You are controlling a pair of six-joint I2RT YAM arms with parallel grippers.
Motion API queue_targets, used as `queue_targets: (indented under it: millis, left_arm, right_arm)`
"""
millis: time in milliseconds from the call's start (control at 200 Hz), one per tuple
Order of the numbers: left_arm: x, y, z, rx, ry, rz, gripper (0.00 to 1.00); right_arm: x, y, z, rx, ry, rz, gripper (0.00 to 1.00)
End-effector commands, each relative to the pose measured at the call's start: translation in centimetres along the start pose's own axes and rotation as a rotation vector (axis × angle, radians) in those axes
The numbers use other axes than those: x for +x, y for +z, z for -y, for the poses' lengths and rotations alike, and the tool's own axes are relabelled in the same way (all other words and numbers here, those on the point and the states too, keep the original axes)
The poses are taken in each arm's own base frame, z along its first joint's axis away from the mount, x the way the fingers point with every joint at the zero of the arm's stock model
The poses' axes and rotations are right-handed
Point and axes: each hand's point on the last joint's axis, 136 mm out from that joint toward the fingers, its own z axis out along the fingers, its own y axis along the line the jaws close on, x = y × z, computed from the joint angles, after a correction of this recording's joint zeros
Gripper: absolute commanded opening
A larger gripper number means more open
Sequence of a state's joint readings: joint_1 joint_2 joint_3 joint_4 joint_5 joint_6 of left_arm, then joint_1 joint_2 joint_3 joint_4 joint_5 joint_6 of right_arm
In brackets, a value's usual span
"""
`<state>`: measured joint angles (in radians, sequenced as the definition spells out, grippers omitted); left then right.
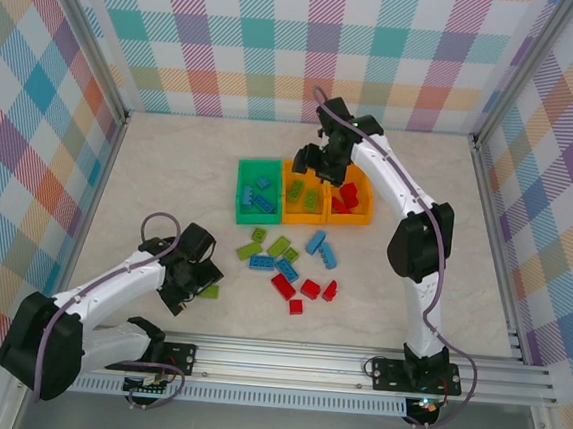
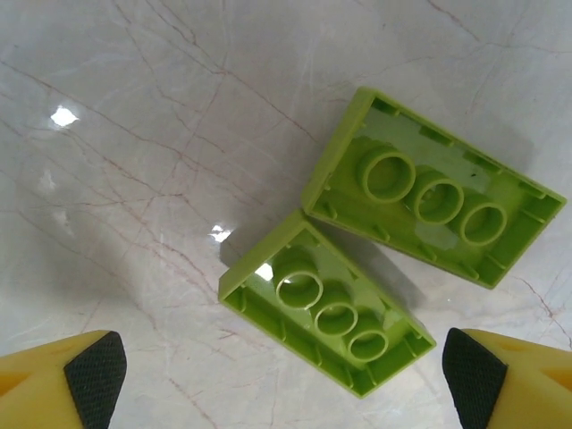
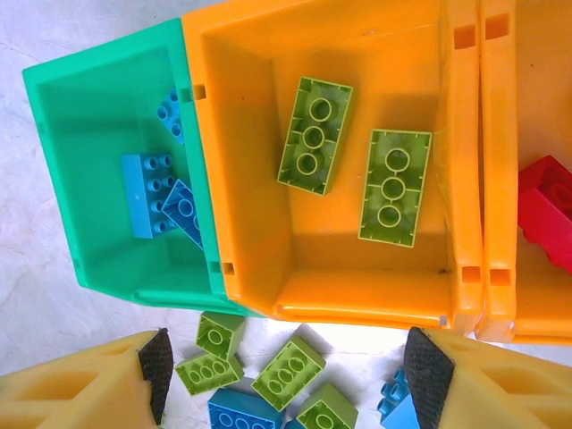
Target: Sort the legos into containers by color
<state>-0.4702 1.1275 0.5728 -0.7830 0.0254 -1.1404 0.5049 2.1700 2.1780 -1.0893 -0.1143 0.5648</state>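
While the left gripper (image 2: 284, 380) hung spread over two touching lime legos (image 2: 326, 317) on the table (image 2: 134, 179), the right gripper (image 3: 284, 368) stood spread, empty, above the middle orange bin (image 3: 241, 179). Loose bricks (image 1: 287, 270) lay scattered just before it.

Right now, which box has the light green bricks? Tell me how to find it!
Find the row of three bins toward the back of the table. Take the middle bin, between the green bin on its left and the other orange bin. It is orange too, but holds two lime green bricks, not red bricks.
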Motion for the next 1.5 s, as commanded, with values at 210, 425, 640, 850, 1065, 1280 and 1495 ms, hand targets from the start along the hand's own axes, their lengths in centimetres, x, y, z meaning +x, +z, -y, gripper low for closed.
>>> queue_targets:
  millis: [210, 425, 640, 850, 1065, 1280, 1495]
  left_arm:
    - [0.2, 1.7, 0.3, -0.025, -0.032, -0.007, 0.88]
    - [0.1, 2.3, 0.3, -0.043, -0.022, -0.01, 0.82]
    - [-0.2, 2.4, 0.5, -0.052, -0.009, 0.008, 0.75]
    - [-0.6, 2.3, 1.3, -0.051, 0.007, 0.019, 0.67]
    - [-1.0, 2.1, 1.6, -0.054, 0.02, 0.036, 0.61]
    - [-1.3, 1.9, 2.3, -0.051, 0.037, 0.05, 0.52]
    - [-1.6, 1.7, 2.6, -0.045, 0.04, 0.071, 0.47]
  right_arm:
    - [0.0, -2.0, 0.2, 0.003, -0.035, 0.025, 0.71]
    - [-0.2, -2.8, 0.4, 0.0, -0.036, 0.041, 0.72]
    - [-0.1, -3.1, 0.7, 0.011, -0.035, 0.047, 0.72]
    - [0.0, -3.2, 1.1, 0.017, -0.026, 0.048, 0.72]
    - [0.0, -3.3, 1.4, 0.025, -0.021, 0.054, 0.72]
    - [-0.1, -3.6, 1.8, 0.032, -0.014, 0.063, 0.72]
    - [-0.2, -4.0, 2.1, 0.038, -0.013, 0.074, 0.72]
